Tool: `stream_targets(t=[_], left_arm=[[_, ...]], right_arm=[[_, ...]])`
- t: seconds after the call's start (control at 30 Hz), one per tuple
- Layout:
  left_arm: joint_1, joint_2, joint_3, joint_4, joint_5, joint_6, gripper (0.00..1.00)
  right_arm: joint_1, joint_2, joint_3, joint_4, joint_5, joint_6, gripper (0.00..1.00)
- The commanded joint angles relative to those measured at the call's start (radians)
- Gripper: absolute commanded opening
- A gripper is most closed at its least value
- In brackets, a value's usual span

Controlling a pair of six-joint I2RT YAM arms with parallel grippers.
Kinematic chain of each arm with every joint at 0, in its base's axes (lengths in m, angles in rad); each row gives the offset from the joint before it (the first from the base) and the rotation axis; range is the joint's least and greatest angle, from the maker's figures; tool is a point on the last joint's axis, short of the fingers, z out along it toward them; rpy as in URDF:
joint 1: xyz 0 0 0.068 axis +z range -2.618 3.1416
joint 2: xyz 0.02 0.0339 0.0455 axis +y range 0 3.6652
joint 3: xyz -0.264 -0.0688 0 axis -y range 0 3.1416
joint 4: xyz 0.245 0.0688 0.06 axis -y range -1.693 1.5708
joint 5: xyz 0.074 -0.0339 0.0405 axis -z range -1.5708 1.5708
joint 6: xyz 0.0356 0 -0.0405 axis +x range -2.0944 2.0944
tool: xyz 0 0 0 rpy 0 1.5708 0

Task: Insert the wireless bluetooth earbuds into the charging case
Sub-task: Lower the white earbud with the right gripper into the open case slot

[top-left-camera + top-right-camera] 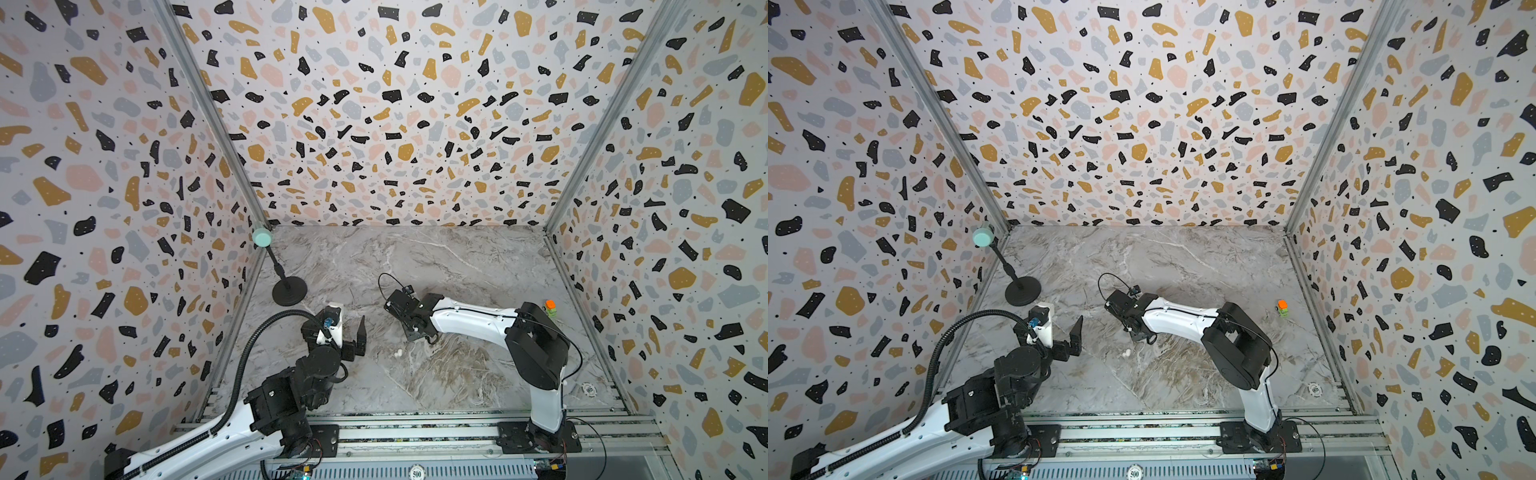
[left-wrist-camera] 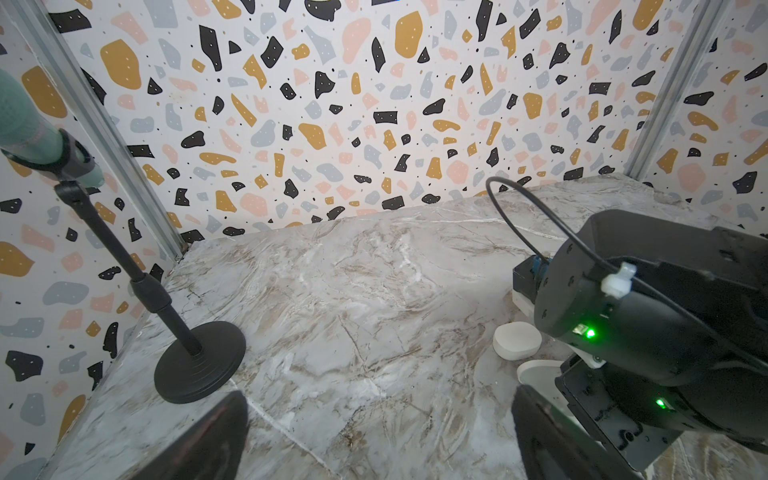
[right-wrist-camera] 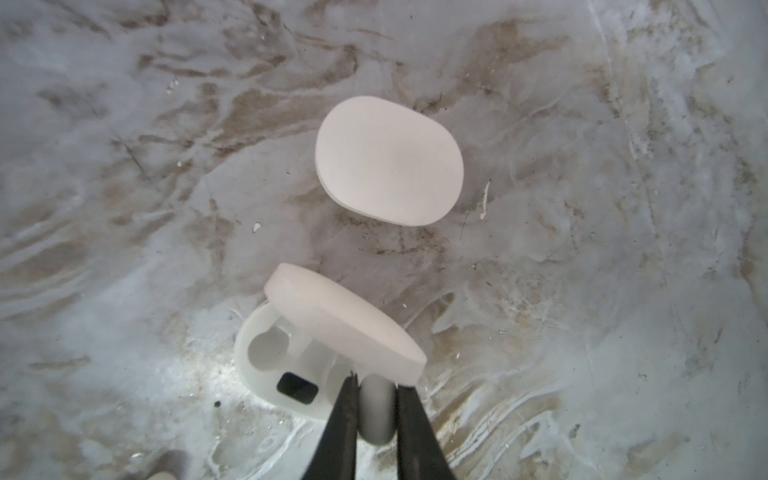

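In a top view, loose earbuds (image 1: 397, 353) lie lower centre on the worktop (image 1: 457, 257). Left wrist: my left pincer (image 2: 380, 399) gapes, empty. Right wrist: my right pincer (image 3: 376, 399) clamps one earbud (image 3: 376, 411) at the open charging case (image 3: 266, 361). It is light and slippery, I judge, so grip the stem.

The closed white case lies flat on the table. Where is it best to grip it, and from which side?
Probably from above, with the jaws across the shorter width of the closed case. It is a low oval with rounded edges lying flat on the table, so its sides offer little height. The open case lies close beside it but apart.
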Motion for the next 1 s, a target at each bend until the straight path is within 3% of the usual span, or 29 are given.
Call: stream_targets(t=[0.0,0.97], left_arm=[[0.005,-0.006,-0.005,0.047,-0.007,0.009,1.00],[0.005,-0.005,-0.005,0.047,-0.004,0.007,1.00]], right_arm=[[0.005,-0.003,0.034,-0.032,0.022,-0.011,0.05],[0.026,0.025,0.036,-0.033,0.070,-0.013,0.04]])
